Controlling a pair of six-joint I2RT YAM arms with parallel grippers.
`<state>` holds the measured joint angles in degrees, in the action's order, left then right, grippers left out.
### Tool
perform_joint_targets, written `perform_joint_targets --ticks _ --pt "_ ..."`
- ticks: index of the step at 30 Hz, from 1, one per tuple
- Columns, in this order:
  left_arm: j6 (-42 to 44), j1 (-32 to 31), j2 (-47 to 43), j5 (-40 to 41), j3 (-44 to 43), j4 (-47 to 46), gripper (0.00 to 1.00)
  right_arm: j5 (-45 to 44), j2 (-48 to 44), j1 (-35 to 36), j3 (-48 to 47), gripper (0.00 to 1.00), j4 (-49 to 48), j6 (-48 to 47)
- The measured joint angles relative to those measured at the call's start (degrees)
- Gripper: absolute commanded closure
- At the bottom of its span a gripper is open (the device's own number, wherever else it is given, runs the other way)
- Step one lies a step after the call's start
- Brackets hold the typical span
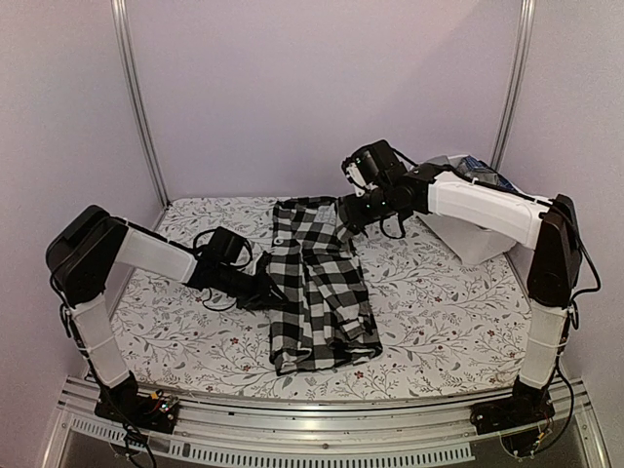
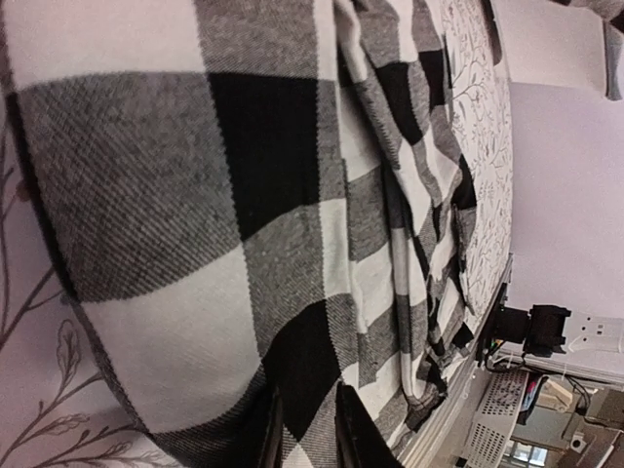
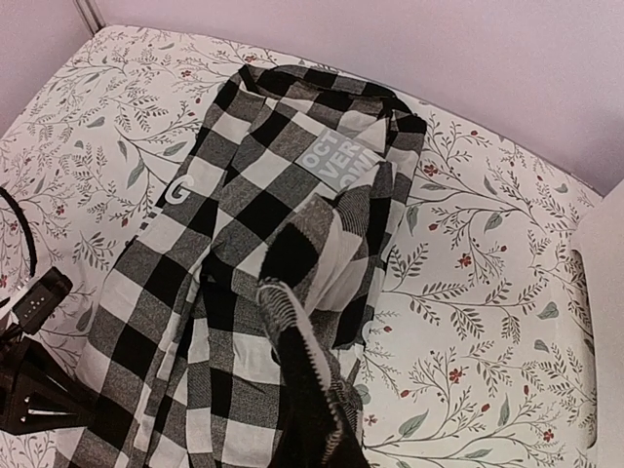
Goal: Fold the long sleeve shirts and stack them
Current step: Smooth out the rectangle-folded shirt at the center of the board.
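- 1 checked shirt (image 1: pixel 317 292), black and white, lies mid-worktop. Its long axis runs from the far wall toward the arm bases, tilted slightly to the right at the near end.
- The collar end points to the far wall. A grey lettered patch (image 3: pixel 331 166) shows on the outside, below the collar.
- The body is bunched lengthwise in folds, and the hem end lies nearest the rail (image 1: pixel 322 414).
- The left fingers (image 2: pixel 265 434) are at the shirt's left edge, about mid-length. They are set narrow, with a fold of check cloth between them.
- The right fingers (image 1: pixel 349 214) are at the far right corner, near the collar. They are closed tight on a strip of the shirt, which rises off the worktop toward the wrist camera.
- The worktop (image 1: pixel 439 292) is covered in white cloth with a leaf-and-sprig print.
- The walls (image 1: pixel 322 97) are plain and pale, with 2 metal uprights (image 1: pixel 136 97).
- 1 white box (image 1: pixel 468 239) stands at the right rear. A blue patterned item (image 1: pixel 483 175) lies on top of it; I cannot tell what it is.
- Count: 2 arms, 1 shirt laid out.
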<state>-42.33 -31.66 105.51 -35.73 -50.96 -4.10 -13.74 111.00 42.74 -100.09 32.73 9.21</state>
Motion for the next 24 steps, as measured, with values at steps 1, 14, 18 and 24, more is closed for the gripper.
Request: perform_joint_targets --ticks 1,14,18,24 --pt "-0.20 0.00 0.20 -0.02 0.76 -0.07 0.83 0.17 0.02 0.00 0.02 1.00 -0.04 0.00" --pt "2.86 -1.70 -3.56 -0.26 2.01 5.35 0.78 0.59 0.15 0.00 0.02 1.00 -0.46 -0.02" --pt "3.43 -4.44 -8.22 -1.42 2.99 6.12 0.78 0.59 0.42 0.00 0.00 1.00 -0.46 -0.04" --pt "3.28 -8.22 -8.04 -3.06 7.67 5.81 0.78 0.66 1.11 0.00 -0.09 1.00 -0.22 -0.09"
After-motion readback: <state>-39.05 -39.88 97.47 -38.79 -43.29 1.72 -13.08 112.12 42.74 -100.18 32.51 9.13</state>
